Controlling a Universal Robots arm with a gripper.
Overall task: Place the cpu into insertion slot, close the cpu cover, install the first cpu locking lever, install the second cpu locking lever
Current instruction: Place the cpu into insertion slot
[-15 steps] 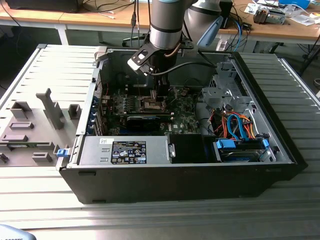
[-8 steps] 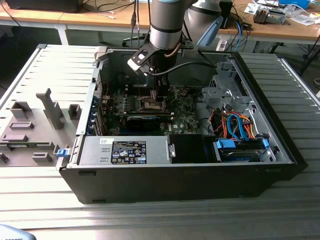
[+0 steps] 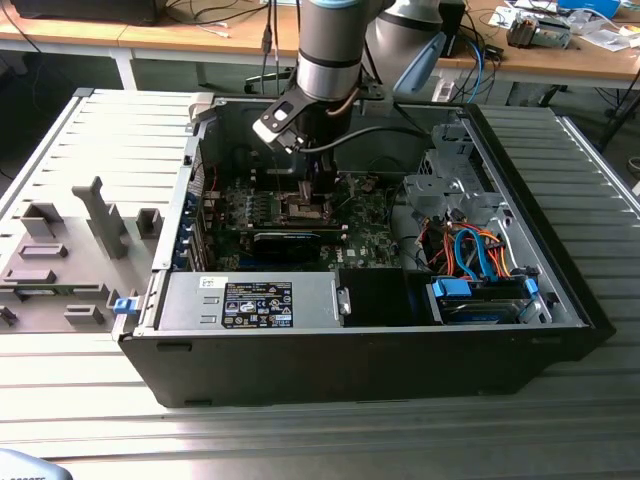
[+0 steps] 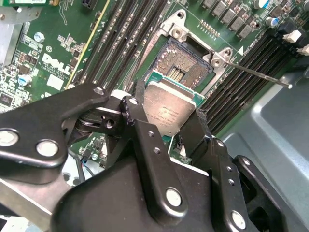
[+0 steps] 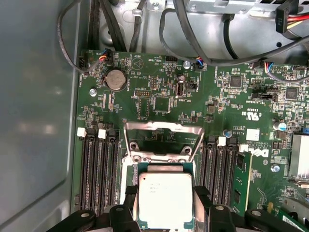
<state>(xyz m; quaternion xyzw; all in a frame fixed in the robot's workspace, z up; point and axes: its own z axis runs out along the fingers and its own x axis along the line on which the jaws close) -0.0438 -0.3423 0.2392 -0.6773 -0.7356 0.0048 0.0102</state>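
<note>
**Cpu hanging right over the socket, claw gripping it by the edges**

So the arm (image 3: 330, 50) reaches down into the open pc case (image 3: 380, 370), which lies flat on the slatted metal desk (image 3: 300, 440); the claw (image 3: 318, 195) sits low over the middle of the green board (image 5: 159, 92).

In both wrist views the claw (image 4: 169, 104) is clamped on the cpu (image 4: 169, 112); its two black fingers (image 4: 145, 135) press on opposite edges of the chip, silver top facing up.

The cpu (image 5: 164, 203) is over the insertion slot (image 4: 186, 63) but doesn't line up with it in the second wrist view; it overlaps one side of the slot, while the brownish pin field shows bare on the other. Can't tell whether the chip touches the socket rim or hovers just clear of it.

The cpu cover (image 5: 164, 127) is flipped up and open in the first wrist view, standing at the far edge of the socket, and you can see green board through its window; a thin locking lever (image 4: 256, 73) sticks out sideways from a corner of the socket, unlatched.

Long black memory slots (image 5: 96, 169) run along both sides of the socket; a coin battery (image 5: 115, 79) sits further up the board near some loose cables.
</note>
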